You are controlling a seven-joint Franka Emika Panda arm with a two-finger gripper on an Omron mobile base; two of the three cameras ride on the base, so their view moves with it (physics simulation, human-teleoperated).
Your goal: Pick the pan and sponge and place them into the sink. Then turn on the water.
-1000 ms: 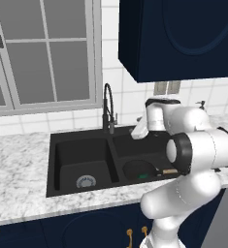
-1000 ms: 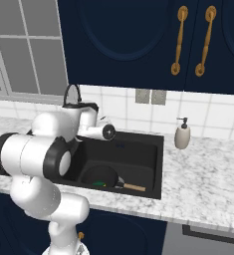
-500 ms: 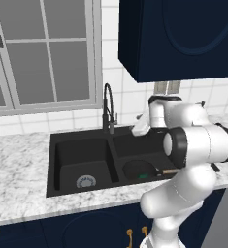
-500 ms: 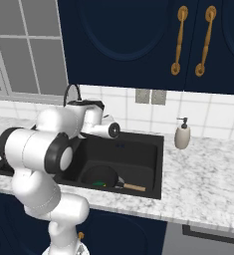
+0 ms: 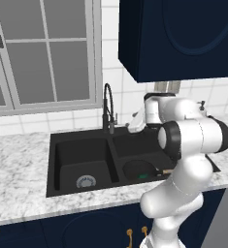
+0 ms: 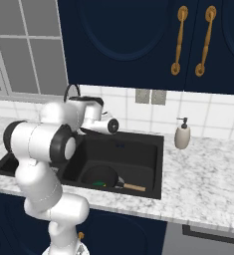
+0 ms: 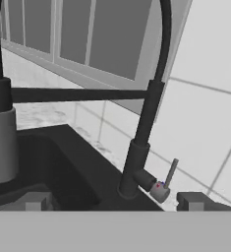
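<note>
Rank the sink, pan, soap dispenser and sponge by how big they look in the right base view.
1. sink
2. pan
3. soap dispenser, smaller than the pan, though it stands farther from the camera
4. sponge, a small green sliver

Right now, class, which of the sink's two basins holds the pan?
The basin nearer the arm, right of the divider in the left base view: the pan lies on its floor. The other basin shows just its silver drain.

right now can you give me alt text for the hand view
A tall dark arched faucet stands close ahead on the matte black sink's rim, its small grey lever sticking out beside its base. The open gripper faces the faucet; grey window panes and white tiles lie behind.
</note>
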